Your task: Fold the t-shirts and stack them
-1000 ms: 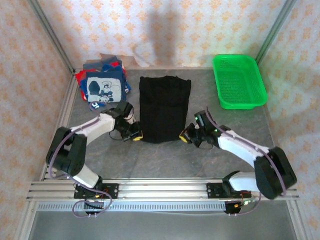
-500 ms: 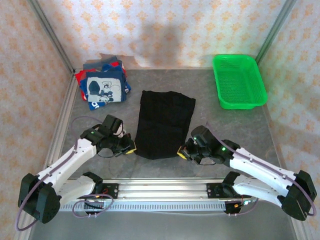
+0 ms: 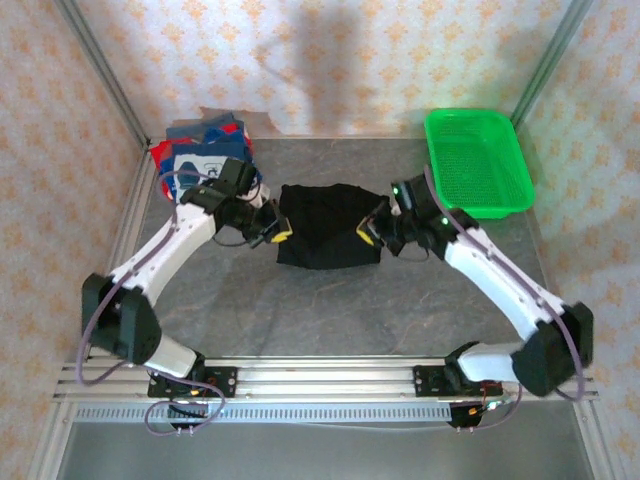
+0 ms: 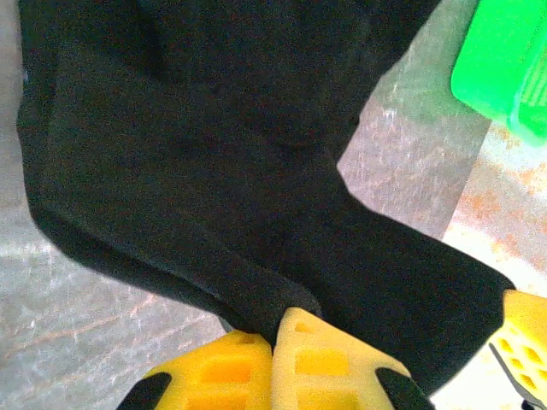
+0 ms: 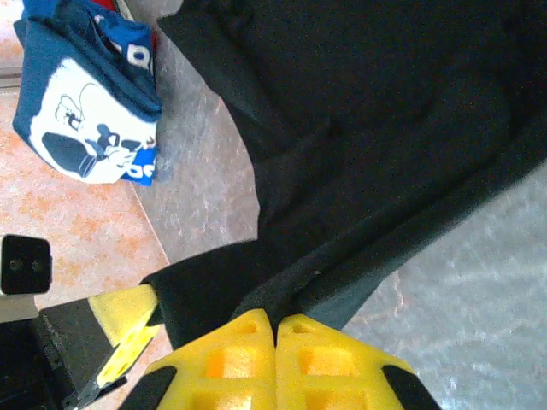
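Done: shirt pile (image 3: 200,152) folded.
Now: left pincer (image 3: 278,235), right pincer (image 3: 368,235) pinching black shirt (image 3: 328,230), mid-fold.
To do: stacking it.

Green basket (image 3: 478,160) on grey table (image 3: 330,310)

I see a plain black t-shirt (image 3: 328,225) mid-table (image 3: 330,310), doubled over into a short, wide, rumpled rectangle, its side edges drawn up off the surface. Well apart, in the far left corner, a folded navy tee (image 5: 85,111) with a white cartoon print tops a small pile, with a red tee (image 3: 158,152) showing beneath it.
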Controlling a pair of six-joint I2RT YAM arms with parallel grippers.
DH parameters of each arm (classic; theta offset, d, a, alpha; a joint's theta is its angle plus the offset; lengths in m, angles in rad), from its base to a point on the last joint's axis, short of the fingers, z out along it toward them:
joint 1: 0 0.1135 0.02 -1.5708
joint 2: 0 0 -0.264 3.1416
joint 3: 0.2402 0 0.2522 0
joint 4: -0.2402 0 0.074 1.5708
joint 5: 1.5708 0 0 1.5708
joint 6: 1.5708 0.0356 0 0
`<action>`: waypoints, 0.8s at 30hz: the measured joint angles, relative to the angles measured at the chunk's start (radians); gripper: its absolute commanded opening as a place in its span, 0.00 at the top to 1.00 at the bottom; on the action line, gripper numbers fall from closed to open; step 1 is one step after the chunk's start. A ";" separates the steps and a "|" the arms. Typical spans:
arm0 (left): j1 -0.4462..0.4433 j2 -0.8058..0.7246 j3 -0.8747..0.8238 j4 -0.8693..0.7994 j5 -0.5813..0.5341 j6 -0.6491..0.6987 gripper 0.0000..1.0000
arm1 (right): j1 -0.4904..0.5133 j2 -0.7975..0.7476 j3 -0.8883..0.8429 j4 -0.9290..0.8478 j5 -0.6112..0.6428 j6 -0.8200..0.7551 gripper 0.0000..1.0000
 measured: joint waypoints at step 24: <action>0.116 0.760 0.767 -0.106 0.013 0.153 1.00 | -0.298 0.574 0.335 -0.032 -0.162 -0.232 1.00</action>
